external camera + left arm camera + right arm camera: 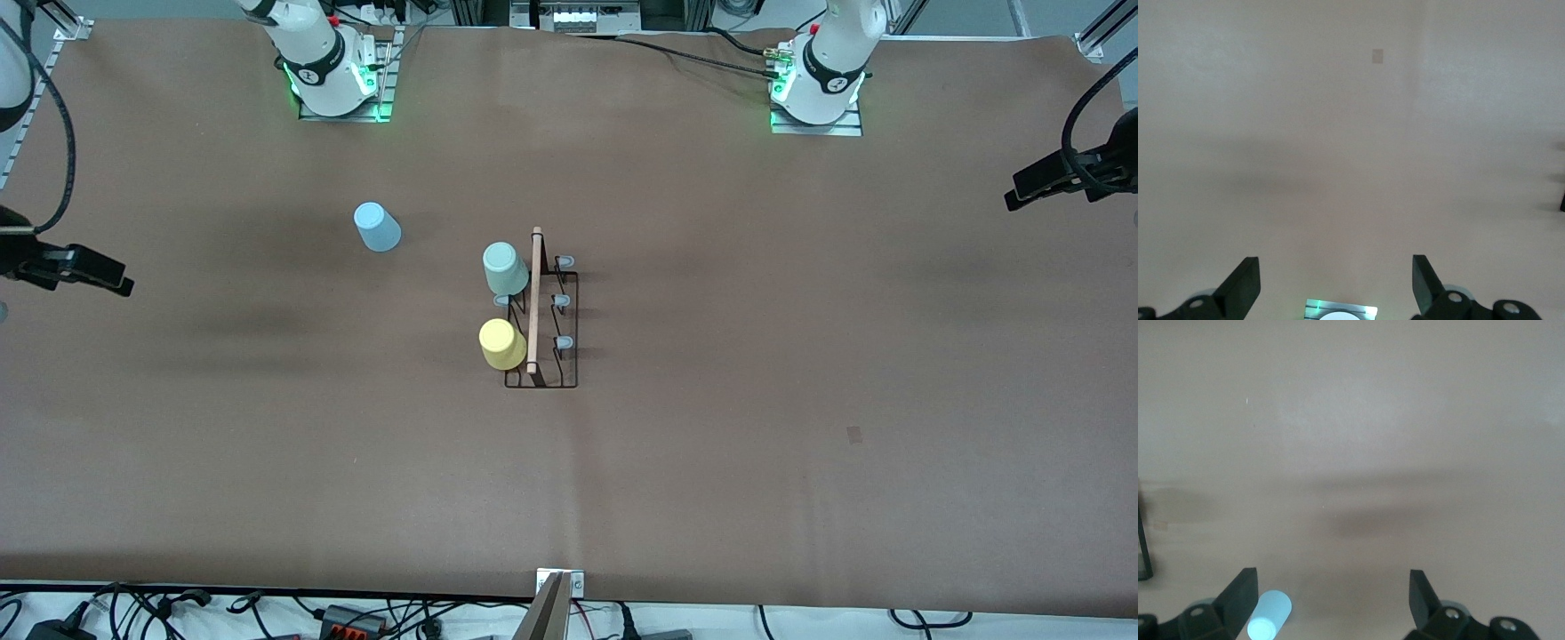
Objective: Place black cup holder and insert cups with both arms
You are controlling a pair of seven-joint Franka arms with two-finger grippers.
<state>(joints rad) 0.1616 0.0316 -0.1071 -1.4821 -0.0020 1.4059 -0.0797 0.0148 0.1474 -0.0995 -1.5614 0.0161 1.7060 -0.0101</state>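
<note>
Black cup holder (542,324) at frame centre; mint cup (505,268) and yellow cup (502,344) on its pegs. Blue cup (377,227) upper left, on table. Left gripper (1335,287) and right gripper (1331,603) wide open, empty.

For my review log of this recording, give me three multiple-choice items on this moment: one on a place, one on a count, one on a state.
1. Where is the blue cup?
A. on the holder
B. on the table, apart from the holder, toward the right arm's end
C. in a gripper

2. How many cups sit on the holder?
A. none
B. two
C. three

3. How is the left gripper?
A. open, holding nothing
B. shut on a cup
C. shut on the holder

Key: 1 B, the blue cup stands alone on the table. 2 B, the mint cup and the yellow cup are on pegs. 3 A, its fingers stand wide with only table between them.
</note>
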